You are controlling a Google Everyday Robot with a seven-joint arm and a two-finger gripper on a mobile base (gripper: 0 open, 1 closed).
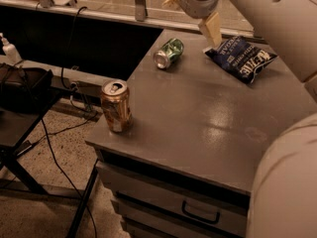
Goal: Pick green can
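Scanning, you have one green can (169,53), one orange can (116,106), one bag (241,57) — gripper (191,17) fingers (211,29) spread, gripping nothing, green can near them.

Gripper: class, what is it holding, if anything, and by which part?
Nothing. The gripper hangs open above the table, apart from the green can lying on its side.

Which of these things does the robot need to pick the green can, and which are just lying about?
For the job:
green can, on its side near the far edge
gripper, hanging in the air beside it

Just lying about:
orange can, upright at the near left corner
blue chip bag, lying flat
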